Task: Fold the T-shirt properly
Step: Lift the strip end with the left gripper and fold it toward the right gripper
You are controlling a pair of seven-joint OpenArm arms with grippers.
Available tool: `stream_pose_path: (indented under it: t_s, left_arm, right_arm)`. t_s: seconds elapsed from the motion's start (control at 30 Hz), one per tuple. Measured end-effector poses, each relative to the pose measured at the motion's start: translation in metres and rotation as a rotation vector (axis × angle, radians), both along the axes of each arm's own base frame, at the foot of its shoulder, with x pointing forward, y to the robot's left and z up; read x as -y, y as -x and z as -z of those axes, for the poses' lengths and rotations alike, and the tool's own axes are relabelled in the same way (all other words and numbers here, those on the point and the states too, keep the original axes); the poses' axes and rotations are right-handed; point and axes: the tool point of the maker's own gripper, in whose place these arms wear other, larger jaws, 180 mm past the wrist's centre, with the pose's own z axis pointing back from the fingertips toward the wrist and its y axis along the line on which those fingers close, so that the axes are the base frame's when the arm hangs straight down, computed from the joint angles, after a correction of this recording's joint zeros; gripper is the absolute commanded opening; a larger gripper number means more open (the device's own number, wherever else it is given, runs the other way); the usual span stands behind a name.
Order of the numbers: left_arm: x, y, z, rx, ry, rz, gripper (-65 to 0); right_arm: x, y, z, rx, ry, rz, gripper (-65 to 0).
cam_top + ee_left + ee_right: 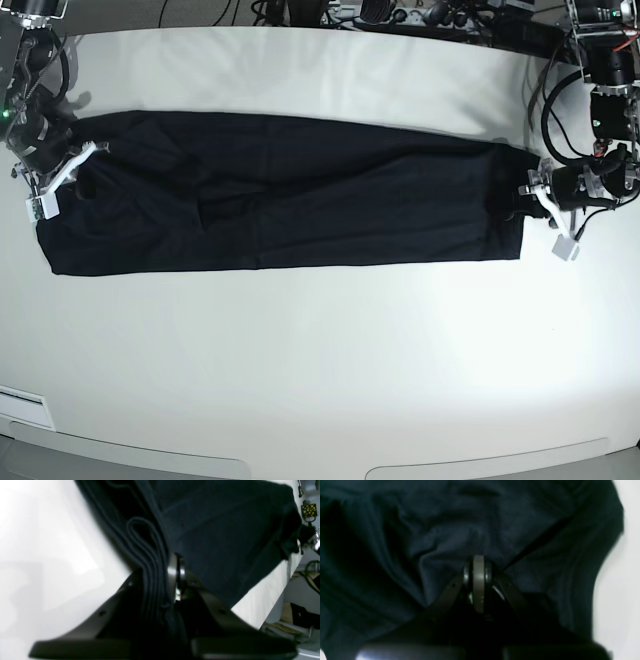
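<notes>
The black T-shirt [280,200] lies as a long, narrow band across the white table [320,350], one end at each arm. At its right end in the base view, my left gripper [530,195] grips the cloth. In the left wrist view, that gripper [160,575] is shut on several stacked edges of the T-shirt [225,535]. At the band's left end sits my right gripper [68,168]. The right wrist view has its pads [478,580] pressed together, with wrinkles of the T-shirt [445,535] running into the tip.
Cables and equipment [420,15] line the table's far edge. The left wrist view catches the table's edge [282,585], with a black-and-yellow spotted object [308,509] and floor clutter beyond it. White tabletop stretches in front of the shirt.
</notes>
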Motion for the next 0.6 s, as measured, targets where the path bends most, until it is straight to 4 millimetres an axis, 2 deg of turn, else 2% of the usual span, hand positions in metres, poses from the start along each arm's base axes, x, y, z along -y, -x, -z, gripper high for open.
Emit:
stream_pose_path:
  t_s: [0.13, 0.3, 0.47, 0.6]
  left_arm:
    - [0.008, 0.002, -0.006, 0.005, 0.037, 0.051, -65.0]
    - [0.036, 0.010, -0.031, 0.057, 0.201, 0.188, -65.0]
    - [0.042, 0.000, -0.049, 0.124, 0.163, 0.245, -65.0]
    - [0.066, -0.004, -0.080, 0.233, 0.120, 0.346, -65.0]
  right_arm:
    - [-0.003, -0.004, 0.002, 0.011, -0.012, 0.006, -65.0]
    - [-0.003, -0.004, 0.002, 0.009, -0.011, 0.007, -65.0]
    - [-0.003, -0.003, 0.004, -0.002, -0.011, 0.009, -65.0]
    - [-0.003, -0.003, 0.004, -0.007, -0.013, 0.011, -65.0]
